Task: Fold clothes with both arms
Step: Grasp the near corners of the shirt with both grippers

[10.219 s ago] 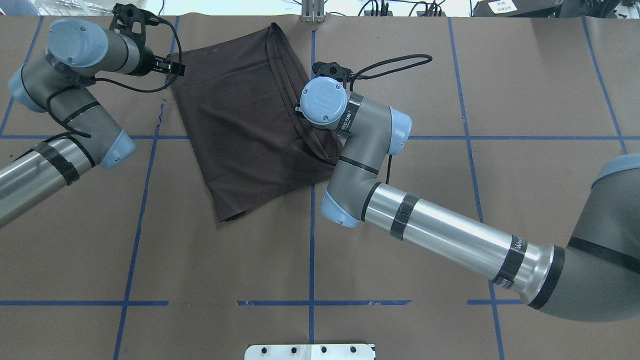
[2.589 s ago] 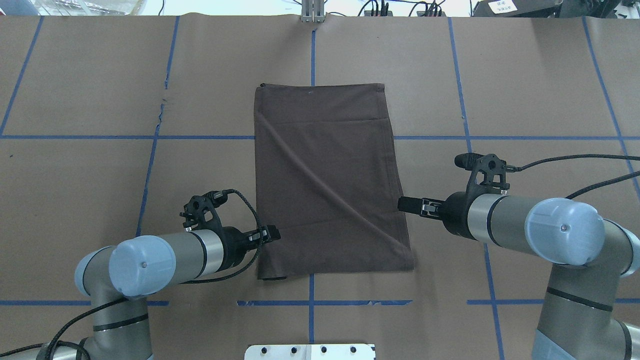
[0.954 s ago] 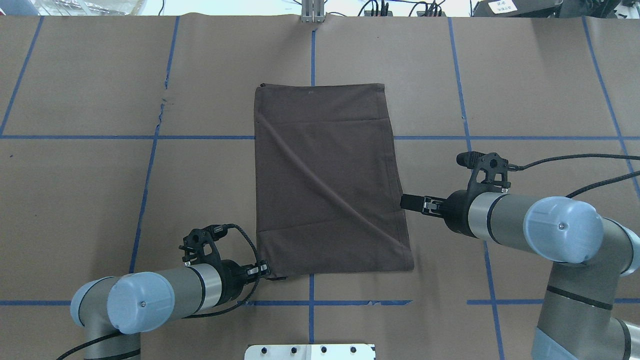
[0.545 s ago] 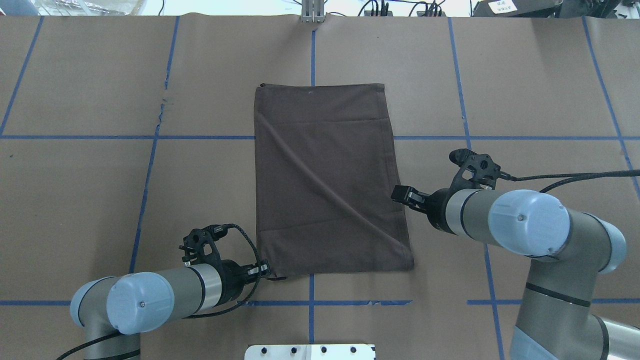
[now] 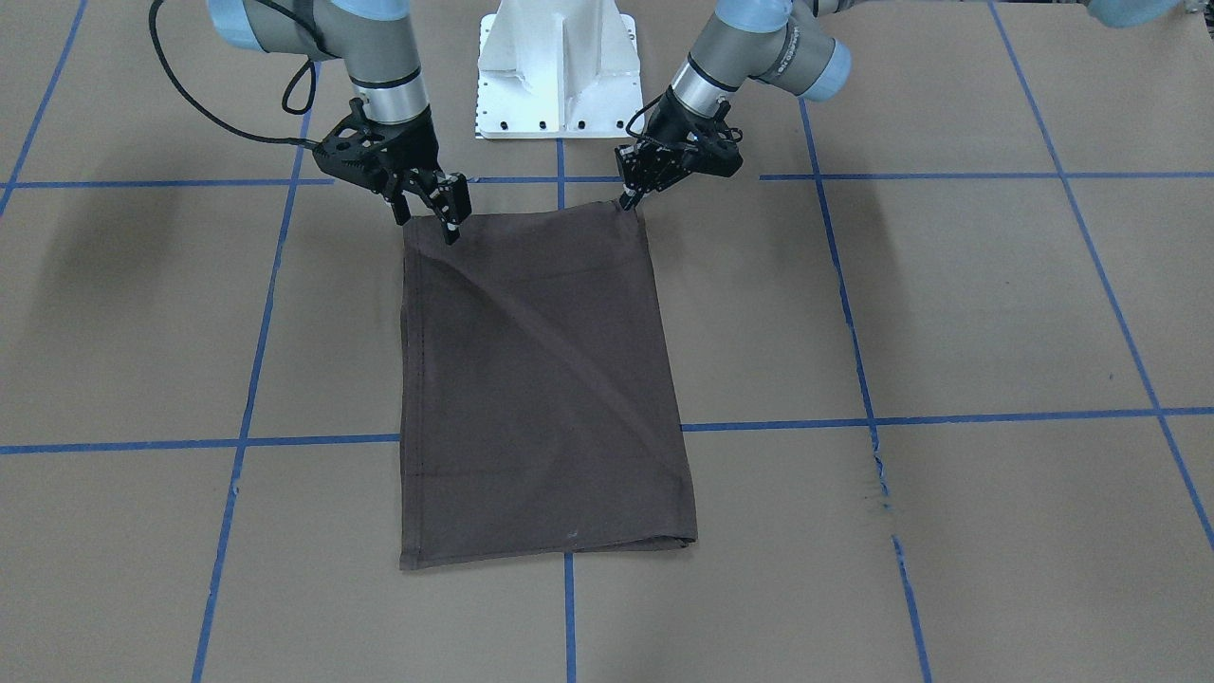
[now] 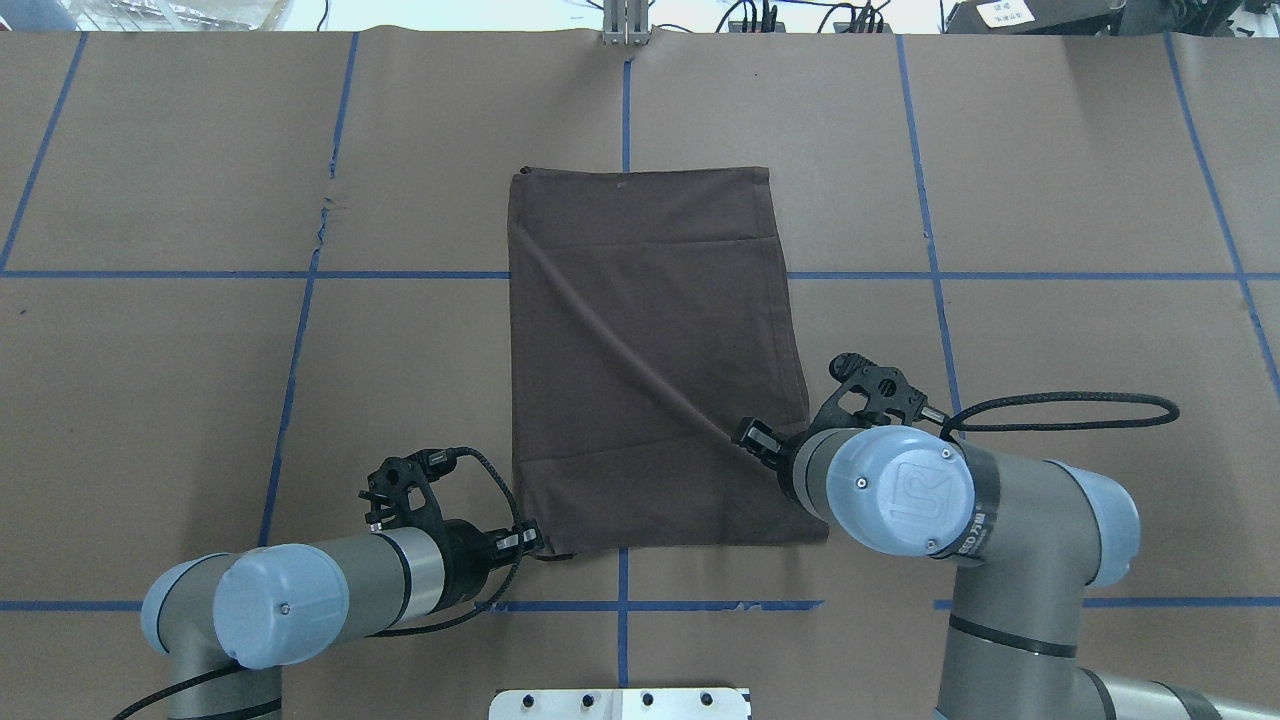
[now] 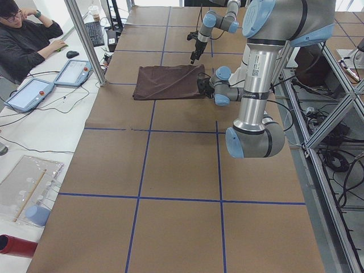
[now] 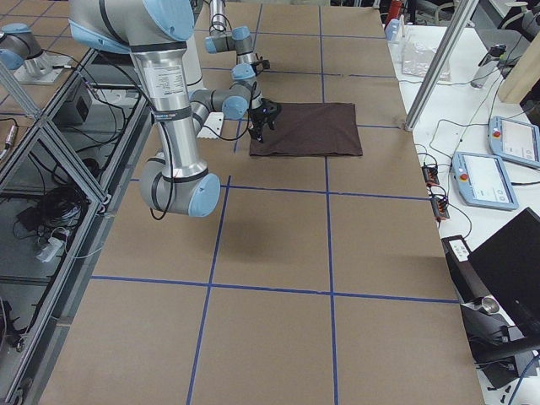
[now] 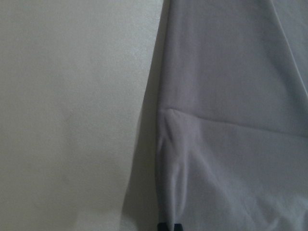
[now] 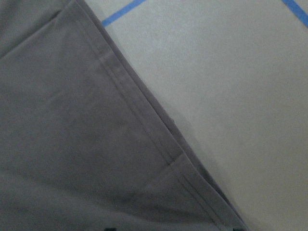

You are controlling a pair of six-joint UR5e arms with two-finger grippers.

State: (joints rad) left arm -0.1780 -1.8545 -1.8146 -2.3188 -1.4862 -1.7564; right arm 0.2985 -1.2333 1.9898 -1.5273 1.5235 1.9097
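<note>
The dark brown T-shirt (image 6: 650, 350) lies flat on the table, folded into a tall rectangle with a diagonal crease; it also shows in the front view (image 5: 541, 379). My left gripper (image 6: 535, 543) is low at the shirt's near left corner and shut on the fabric edge; the front view shows it (image 5: 628, 199) pinching that corner. My right gripper (image 6: 752, 436) is open over the shirt's near right part. The front view shows it (image 5: 429, 220) with its fingers spread just above the corner. The right wrist view shows the hemmed edge (image 10: 144, 120) under it.
Brown paper with blue tape lines covers the table. The white pedestal base (image 5: 555, 66) stands just in front of the shirt's near edge. The paper has a small tear (image 6: 325, 210) at far left. An operator (image 7: 23, 40) and control pendants (image 7: 34, 91) are beyond the far edge.
My right gripper has swung from beside the shirt's right edge to over its near right part. My left gripper has stayed at the near left corner for the last second.
</note>
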